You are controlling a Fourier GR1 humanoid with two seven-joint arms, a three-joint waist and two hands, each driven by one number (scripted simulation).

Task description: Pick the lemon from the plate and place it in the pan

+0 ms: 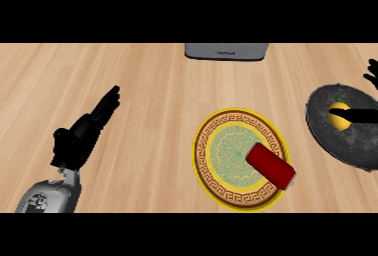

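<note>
Light wooden table (148,90) fills the view.

Round plate (201,150), yellow rim, brown key-pattern band, pale green centre: flat on the table at 4 o'clock from view centre.

Dark grey round pan (332,145): 3 o'clock, its right side cut by the view edge. It sits at the plate's 2 o'clock, near it, with a strip of bare table between the two.

Left grey forearm (48,197) comes in at 7 o'clock. Black left hand (77,135) is at 9 o'clock over bare table, well apart from the plate. Fingers (107,102) straight and close together, pointing to 1 o'clock, holding nothing.

Grey rectangular box (225,51): 12 o'clock, at the far table edge, top part cut off.

Dark red flat rectangular block (271,166): lies on the plate's 4 o'clock sector, long axis running 11 to 5 o'clock, lower end reaching out over the yellow rim.

Yellow lemon (341,124): inside the pan, in its upper half, toward 12 o'clock of the pan's middle. Not on the plate.

Right hand (360,116): black, only slivers show at the 3 o'clock edge. One part stretches leftward straight across the lemon, another shows above the pan at 2 o'clock. Can't tell whether it grips the lemon or only lies over it.
</note>
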